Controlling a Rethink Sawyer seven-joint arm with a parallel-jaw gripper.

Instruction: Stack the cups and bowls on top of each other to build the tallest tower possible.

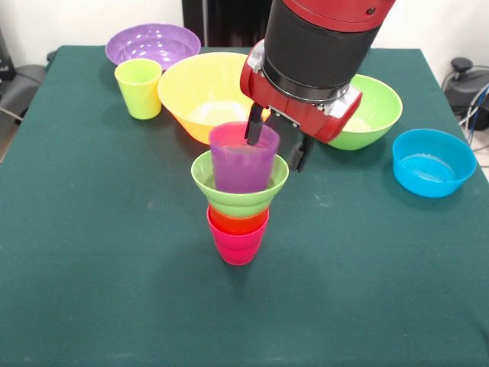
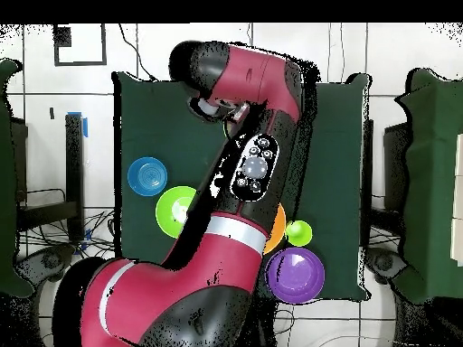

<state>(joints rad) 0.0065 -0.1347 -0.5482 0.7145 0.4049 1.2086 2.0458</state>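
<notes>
Purple cup (image 1: 243, 159) sits in the tower (image 1: 238, 200) at frame centre; open gripper (image 1: 276, 142) has one finger inside its rim; best lift away straight, gently.

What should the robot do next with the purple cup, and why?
Probably leave it and lift the open gripper straight up. The purple cup already sits upright inside the small lime green bowl, which rests on the orange cup and red-pink cup. One finger of the gripper dips inside the cup's rim, so a sideways pull could topple the tower.
</notes>
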